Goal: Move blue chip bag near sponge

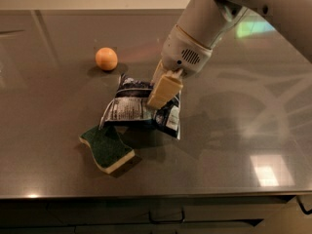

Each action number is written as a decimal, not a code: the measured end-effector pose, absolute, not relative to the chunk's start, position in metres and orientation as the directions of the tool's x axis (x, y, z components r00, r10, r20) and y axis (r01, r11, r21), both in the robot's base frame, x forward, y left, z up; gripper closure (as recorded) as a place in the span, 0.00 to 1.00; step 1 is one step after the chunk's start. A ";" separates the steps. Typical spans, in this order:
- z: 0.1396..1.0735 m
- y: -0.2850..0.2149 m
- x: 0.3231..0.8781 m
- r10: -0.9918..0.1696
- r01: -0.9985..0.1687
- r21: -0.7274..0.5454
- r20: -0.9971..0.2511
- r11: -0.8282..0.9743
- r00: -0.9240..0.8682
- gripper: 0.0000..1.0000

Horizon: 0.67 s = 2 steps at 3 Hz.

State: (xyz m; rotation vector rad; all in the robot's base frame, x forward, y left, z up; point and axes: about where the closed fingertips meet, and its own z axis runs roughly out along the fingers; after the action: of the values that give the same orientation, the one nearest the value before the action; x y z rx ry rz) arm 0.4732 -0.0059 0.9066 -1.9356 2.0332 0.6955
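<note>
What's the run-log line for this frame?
end effector: at blue chip bag, right part | bag: on counter, lower-left corner by sponge | orange ball: apart, farther back

One arm in shot, and it comes in from the top right corner: the white arm slants down and to the left toward the middle of the view. The thick rounded wrist housing points down-left, its vent grille facing the camera. Below it hangs the gripper, beige and tilted the same way as the wrist, tip lowest. It sits right at the upper right part of the blue chip bag, low over the surface.
</note>
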 end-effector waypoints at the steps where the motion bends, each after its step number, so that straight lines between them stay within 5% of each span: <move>1: 0.907 -0.003 0.474 -0.866 -0.987 0.161 -0.493 0.004 -0.084 0.12; 2: 0.907 -0.002 0.475 -0.864 -0.988 0.156 -0.496 0.004 -0.082 0.00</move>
State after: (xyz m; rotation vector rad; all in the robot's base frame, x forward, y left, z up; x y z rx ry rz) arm 0.4751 -0.0015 0.9073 -1.9308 2.0233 0.6870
